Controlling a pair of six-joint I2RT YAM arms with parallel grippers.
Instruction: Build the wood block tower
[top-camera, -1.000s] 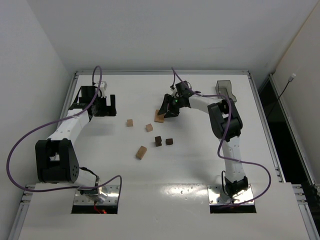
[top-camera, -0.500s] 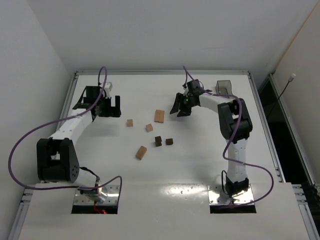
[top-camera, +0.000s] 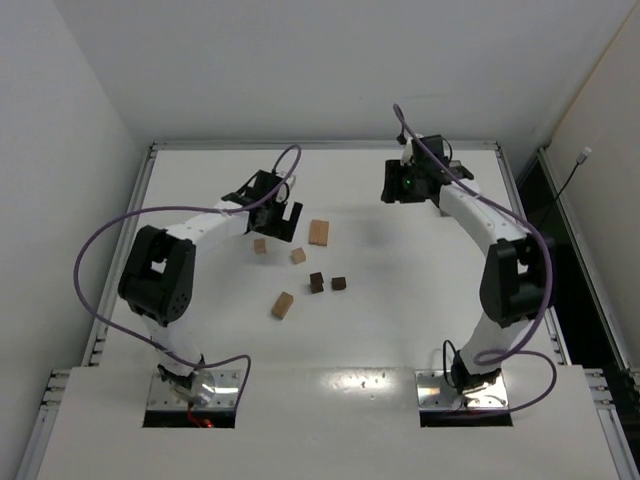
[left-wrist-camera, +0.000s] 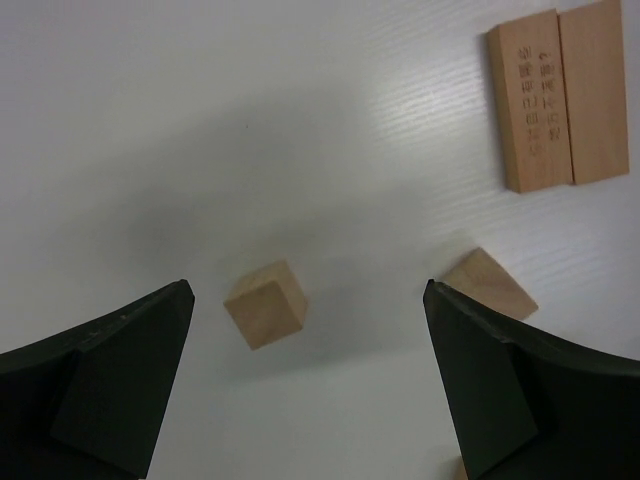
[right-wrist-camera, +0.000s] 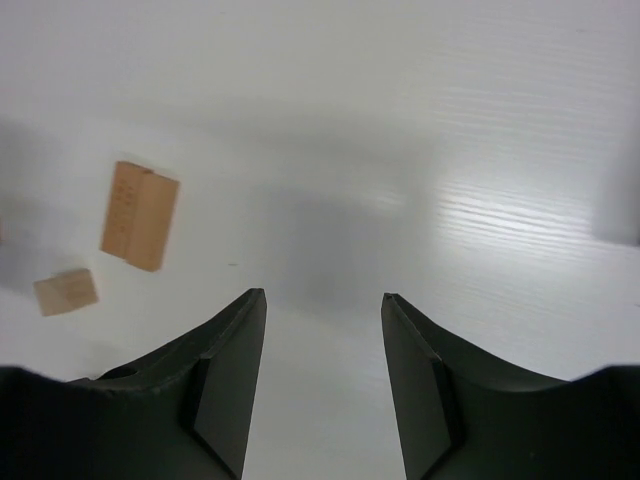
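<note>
No wood block tower shows; the wooden blocks lie loose on the white table. A small tan cube (top-camera: 260, 245) (left-wrist-camera: 266, 303) sits just below my open left gripper (top-camera: 283, 225) (left-wrist-camera: 308, 292), between its wide-spread fingers and nearer the left one. A second tan cube (top-camera: 298, 256) (left-wrist-camera: 490, 283) lies by the right finger. Two long tan blocks lie flat side by side beyond them. Two dark brown cubes (top-camera: 316, 282) (top-camera: 339, 283) and another tan block (top-camera: 283, 305) lie nearer the arm bases. My right gripper (top-camera: 398, 192) (right-wrist-camera: 323, 297) hangs open and empty over bare table at the back right.
Raised rails (top-camera: 320, 145) edge the table at the back and the sides. Purple cables loop from both arms. The right arm's upper links (top-camera: 480, 215) stretch along the right side of the table. White walls enclose the space.
My left arm has swung right from the far left until its gripper sits over the small tan cube. My right gripper has drawn back and right, away from the long tan blocks.
</note>
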